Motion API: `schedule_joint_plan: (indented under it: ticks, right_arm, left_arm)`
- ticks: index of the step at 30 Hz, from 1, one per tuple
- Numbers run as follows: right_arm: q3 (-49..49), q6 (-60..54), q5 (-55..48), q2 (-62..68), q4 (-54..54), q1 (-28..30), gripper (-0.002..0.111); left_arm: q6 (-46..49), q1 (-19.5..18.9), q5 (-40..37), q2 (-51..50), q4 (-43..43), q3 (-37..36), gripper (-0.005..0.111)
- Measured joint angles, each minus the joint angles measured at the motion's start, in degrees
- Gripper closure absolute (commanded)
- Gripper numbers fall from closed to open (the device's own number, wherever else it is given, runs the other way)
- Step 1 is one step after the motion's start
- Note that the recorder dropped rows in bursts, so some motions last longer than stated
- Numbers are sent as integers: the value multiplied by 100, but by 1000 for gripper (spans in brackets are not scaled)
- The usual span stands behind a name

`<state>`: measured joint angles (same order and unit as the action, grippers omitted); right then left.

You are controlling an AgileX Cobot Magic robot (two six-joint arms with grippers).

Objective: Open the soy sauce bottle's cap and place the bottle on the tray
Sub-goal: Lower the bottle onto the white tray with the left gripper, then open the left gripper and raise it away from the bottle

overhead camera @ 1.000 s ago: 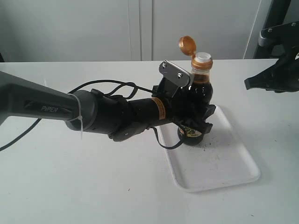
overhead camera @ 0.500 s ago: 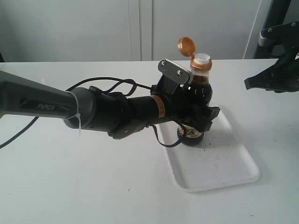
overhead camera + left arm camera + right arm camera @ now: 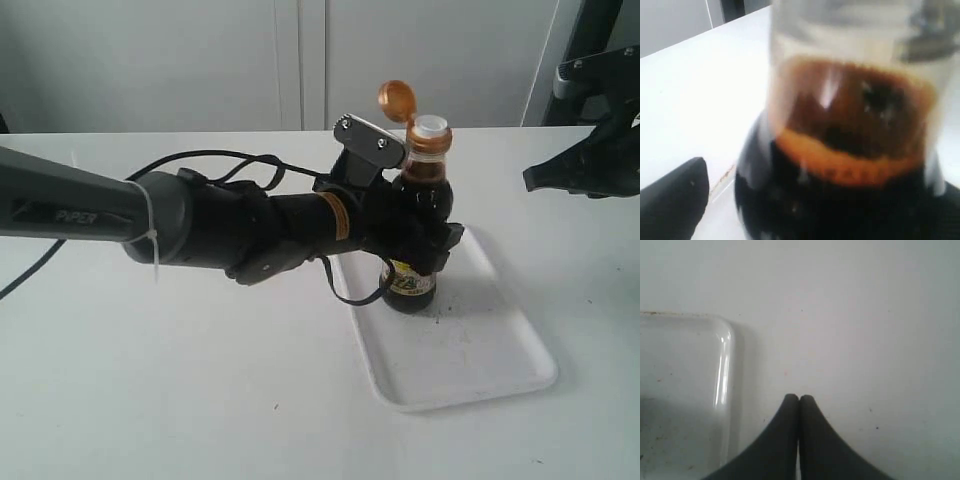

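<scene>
The soy sauce bottle stands upright on the white tray, near its back left corner. Its copper-gold cap is flipped open and the white spout is bare. My left gripper surrounds the bottle's body. In the left wrist view the bottle fills the frame, and a strip of white shows between it and one black finger, so the jaws stand apart. My right gripper hovers shut at the far right, its closed tips over bare table beside the tray's rim.
The left arm and its cables lie low across the table from the left edge to the tray. A dark stand rises at the back right corner. The tray's middle carries faint dark specks.
The left arm has barely moved and the gripper sits at about the same height on the bottle. The bottle stays on the tray. The right gripper has not moved.
</scene>
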<state>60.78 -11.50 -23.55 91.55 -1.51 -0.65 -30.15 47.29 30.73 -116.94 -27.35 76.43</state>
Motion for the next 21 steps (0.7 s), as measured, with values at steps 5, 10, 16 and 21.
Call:
schedule_joint_plan:
  ticks: [5, 10, 16, 21]
  right_arm:
    - [0, 0, 11, 0, -11, 0, 108]
    - [0, 0, 11, 0, -34, 0, 108]
    - [0, 0, 11, 0, -131, 0, 108]
    - [0, 0, 11, 0, -133, 0, 108]
  left_arm:
    - [-108, 0, -35, 189, -36, 0, 4]
    - [-117, 0, -88, 357, -61, 0, 4]
    - [-117, 0, -143, 657, -61, 0, 3]
    - [-117, 0, -207, 922, -98, 0, 1]
